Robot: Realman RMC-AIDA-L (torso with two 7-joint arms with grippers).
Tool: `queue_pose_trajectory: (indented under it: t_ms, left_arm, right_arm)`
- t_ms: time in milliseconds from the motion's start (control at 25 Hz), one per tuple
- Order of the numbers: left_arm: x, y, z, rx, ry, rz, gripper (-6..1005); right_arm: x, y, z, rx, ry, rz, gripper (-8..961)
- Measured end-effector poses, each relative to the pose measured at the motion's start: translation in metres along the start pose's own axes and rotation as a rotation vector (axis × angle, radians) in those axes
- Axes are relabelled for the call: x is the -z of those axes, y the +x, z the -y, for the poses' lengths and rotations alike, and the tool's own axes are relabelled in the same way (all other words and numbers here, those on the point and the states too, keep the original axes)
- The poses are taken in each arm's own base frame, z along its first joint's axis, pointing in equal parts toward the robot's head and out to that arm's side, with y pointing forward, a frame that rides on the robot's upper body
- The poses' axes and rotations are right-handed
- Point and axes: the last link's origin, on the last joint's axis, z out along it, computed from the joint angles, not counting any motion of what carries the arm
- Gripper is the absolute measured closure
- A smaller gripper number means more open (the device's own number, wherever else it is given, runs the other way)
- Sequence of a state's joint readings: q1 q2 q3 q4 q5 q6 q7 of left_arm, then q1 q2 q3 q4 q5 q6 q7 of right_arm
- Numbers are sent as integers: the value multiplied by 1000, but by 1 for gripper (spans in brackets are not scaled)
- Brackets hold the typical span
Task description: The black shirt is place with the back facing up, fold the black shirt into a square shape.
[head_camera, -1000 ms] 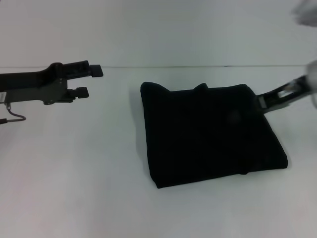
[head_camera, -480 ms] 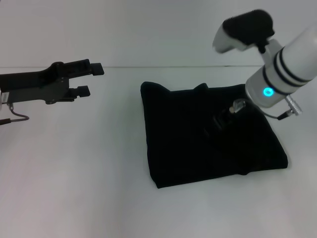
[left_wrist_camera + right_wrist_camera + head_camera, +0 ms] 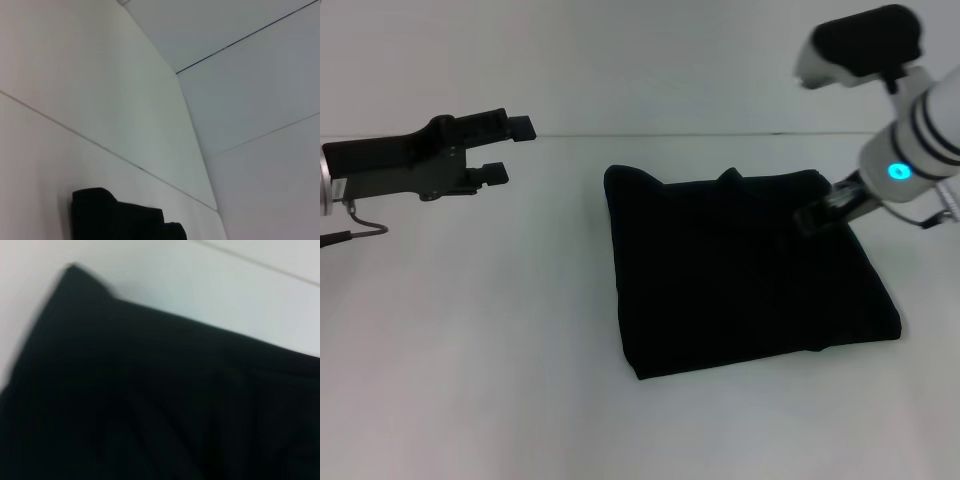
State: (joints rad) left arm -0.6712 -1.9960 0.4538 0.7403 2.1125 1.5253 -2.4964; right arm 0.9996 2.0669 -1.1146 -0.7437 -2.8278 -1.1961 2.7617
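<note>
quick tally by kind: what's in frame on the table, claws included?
Folded black soft-fabric shirt: 1
Black robot claws: 2 (left claw off to the shirt's left, right claw at its far right corner)
White table: 1
Total: 4

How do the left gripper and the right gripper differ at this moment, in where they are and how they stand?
The left gripper hangs above bare table, well clear of the black shirt; the right gripper is at the shirt's far right corner. The left's fingers are plainly spread; the right's are hidden against dark cloth. Both are dark.
</note>
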Motion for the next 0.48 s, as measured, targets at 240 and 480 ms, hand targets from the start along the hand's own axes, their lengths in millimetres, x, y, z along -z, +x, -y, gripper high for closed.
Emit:
queue_pose_trajectory:
  t_ms: [240,480]
  left_arm:
    - [2,1,-2,4,-31,-20,73]
    - [4,1,0,9,-32,-31,73]
  right_arm:
    - [6,18,56,-196,91,27,332]
    - [12,19,44,-191,-125,108,330]
